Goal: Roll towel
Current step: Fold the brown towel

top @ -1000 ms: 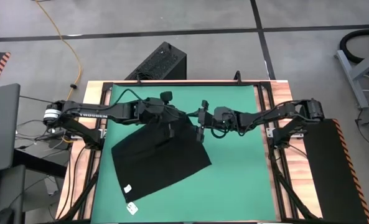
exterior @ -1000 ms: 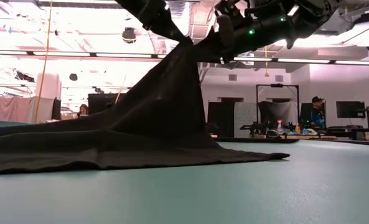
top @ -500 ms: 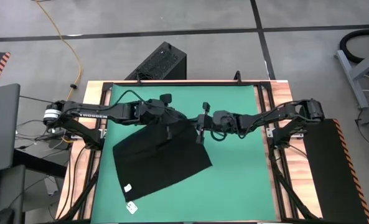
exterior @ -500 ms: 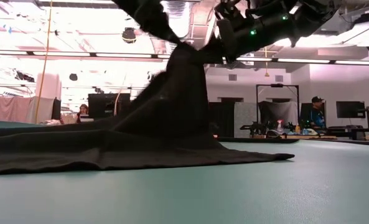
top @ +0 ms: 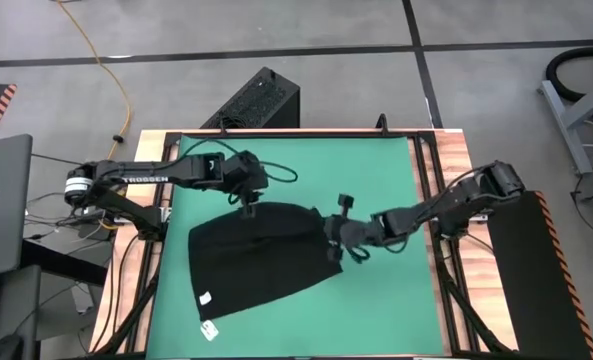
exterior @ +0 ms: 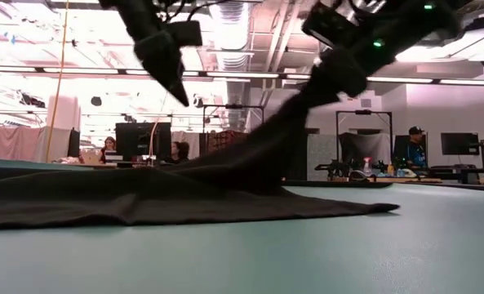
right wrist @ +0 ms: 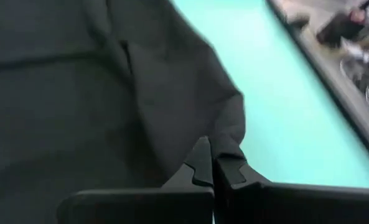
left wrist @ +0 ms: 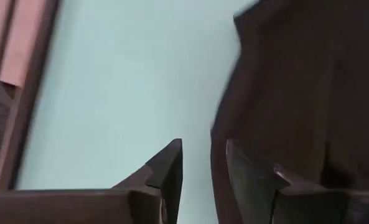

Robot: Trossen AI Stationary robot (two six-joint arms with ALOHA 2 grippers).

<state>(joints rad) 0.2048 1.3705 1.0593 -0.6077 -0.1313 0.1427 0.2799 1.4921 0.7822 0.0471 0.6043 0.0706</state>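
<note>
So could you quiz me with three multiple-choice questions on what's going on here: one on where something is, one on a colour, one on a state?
1. Where does the towel lie?
A. on the green mat
B. on the floor
C. on the box

2. What colour is its small tag?
A. red
B. white
C. yellow

3. What is the right gripper doing?
A. hanging open
B. resting on the mat
C. shut on the towel

A: the high view shows it spread on the mat.
B: white against black.
C: its fingers pinch a raised edge; the left gripper holds nothing.

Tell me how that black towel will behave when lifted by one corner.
Probably floppy: the towel drapes in a slack slope from the right end effector. Likely light, since one pinch raises that edge. It may slide on the smooth table.
</note>
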